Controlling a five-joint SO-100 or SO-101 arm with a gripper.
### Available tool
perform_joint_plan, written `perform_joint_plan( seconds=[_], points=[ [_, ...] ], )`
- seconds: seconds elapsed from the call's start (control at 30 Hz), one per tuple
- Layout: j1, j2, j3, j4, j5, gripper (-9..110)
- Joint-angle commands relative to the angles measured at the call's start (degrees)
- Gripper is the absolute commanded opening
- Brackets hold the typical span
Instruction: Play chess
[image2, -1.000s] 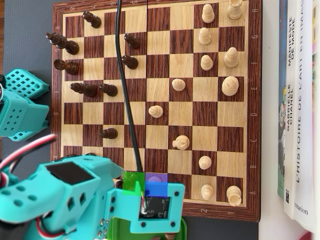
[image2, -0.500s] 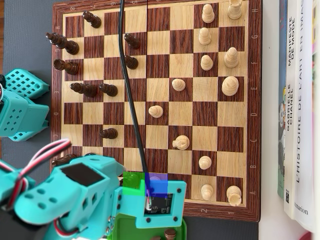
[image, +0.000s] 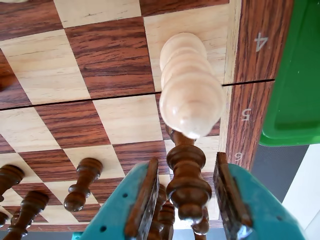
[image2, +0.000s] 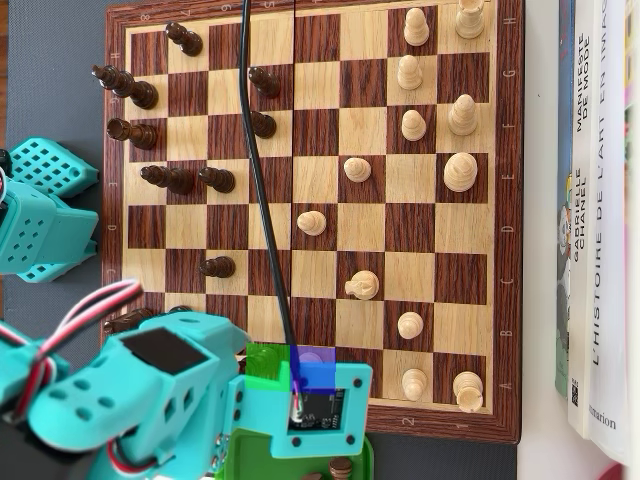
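Teal hand (image: 187, 200) straddles one dark piece (image: 187, 177) below one pale piece (image: 190, 87).

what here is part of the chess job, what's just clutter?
Job:
chessboard
dark pieces
light pieces
gripper, fingers either side of a dark piece
green tray, at the board edge; purpose unclear

Clutter:
books
black cable
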Motion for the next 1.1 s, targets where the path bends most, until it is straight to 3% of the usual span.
perform_joint_plan(
  seconds=[0.0,0.33,1.07],
  points=[
    [0.62,2.02,-2.64,-0.35,-0.09,17],
    [0.53,2.20,-3.34,-0.53,-0.18,10],
    [3.60,9.32,-2.55,0.18,-2.55,8]
  ],
)
